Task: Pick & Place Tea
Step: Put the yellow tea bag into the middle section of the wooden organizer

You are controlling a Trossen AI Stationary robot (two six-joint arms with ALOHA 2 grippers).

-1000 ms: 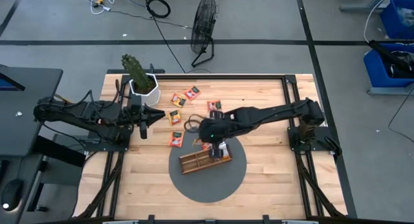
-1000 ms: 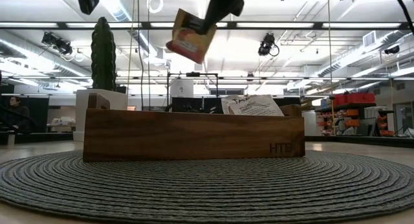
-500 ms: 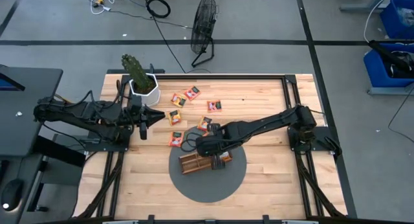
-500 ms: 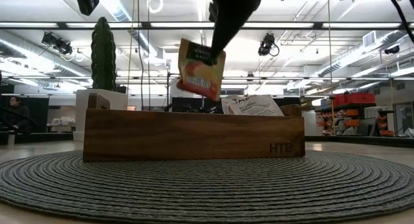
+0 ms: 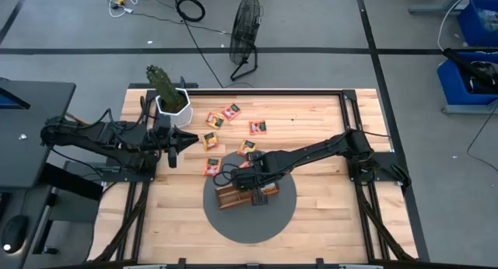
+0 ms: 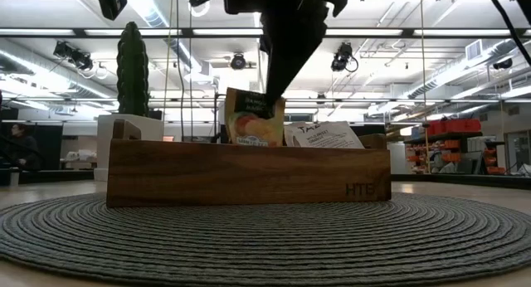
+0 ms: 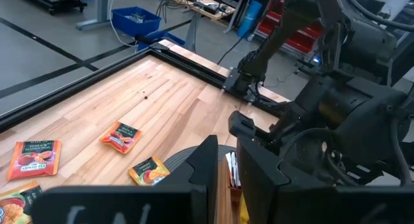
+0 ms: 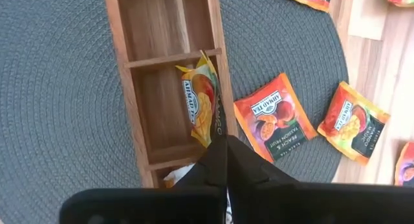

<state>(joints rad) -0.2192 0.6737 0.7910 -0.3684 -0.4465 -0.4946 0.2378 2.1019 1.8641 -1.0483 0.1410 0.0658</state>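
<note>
The right pincer (image 6: pixel 267 94) hangs over the wooden tray (image 6: pixel 249 172), which sits on the round grey mat (image 5: pixel 249 219) near the middle of the tabletop (image 5: pixel 319 113), toward its front edge. Its fingers are pressed together on the top edge of an orange tea sachet (image 6: pixel 253 119), which stands nearly upright with its lower part already below the tray's front wall. From the right wrist view the sachet (image 8: pixel 202 101) is in the middle compartment, close against the long wall on the side where loose sachets lie on the mat. A white sachet (image 6: pixel 323 135) leans out of the next compartment. To do this step well, I judge the pincer should lower a little further, so the sachet's bottom edge meets the tray floor, then part its fingers and lift straight up, so that the packet is not dragged out or tipped over the divider. Drifting sideways risks catching the wall or nudging the tray on the mat. Other sachets wait on the bare wood toward the far-left part of the tabletop, one of them (image 5: pixel 231 111) near the potted cactus (image 5: pixel 165 89). The left pincer (image 5: pixel 172 156) rests by the left edge, its fingers nearly together and holding nothing.
</note>
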